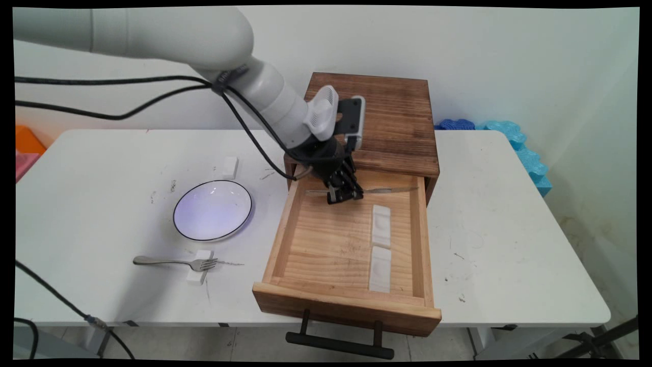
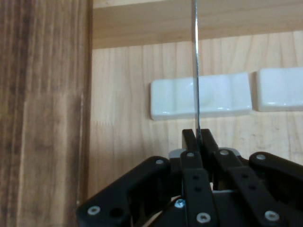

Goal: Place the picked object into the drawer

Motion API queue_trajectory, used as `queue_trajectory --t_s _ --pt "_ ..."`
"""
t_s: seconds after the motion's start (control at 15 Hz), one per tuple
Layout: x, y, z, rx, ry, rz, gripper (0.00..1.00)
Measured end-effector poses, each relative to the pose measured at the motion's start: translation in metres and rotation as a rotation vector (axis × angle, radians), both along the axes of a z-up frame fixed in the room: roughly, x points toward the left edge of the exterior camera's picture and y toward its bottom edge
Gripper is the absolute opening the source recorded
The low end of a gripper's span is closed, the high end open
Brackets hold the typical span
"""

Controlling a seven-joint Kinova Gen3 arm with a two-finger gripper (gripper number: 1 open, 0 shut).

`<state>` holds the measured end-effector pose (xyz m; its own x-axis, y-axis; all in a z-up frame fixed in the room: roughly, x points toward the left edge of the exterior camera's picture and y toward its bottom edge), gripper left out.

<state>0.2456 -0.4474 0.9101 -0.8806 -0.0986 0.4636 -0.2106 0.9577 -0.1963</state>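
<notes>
Wooden drawer (image 1: 326,244) lies wide open below the pincer (image 1: 345,196), which grips a thin knife (image 1: 392,190) edge-on; two white rests (image 2: 201,100) beyond it.

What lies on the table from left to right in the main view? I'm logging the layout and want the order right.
Fork resting on a small white block → black-rimmed white plate → open wooden drawer, over which the hand grips a knife → two white cutlery rests in the drawer.
</notes>
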Motion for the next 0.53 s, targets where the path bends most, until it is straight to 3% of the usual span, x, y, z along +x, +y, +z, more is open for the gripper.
queue_trajectory --t_s 0.53 --pt "-0.009 -0.004 -0.033 0.009 -0.023 -0.018 0.00"
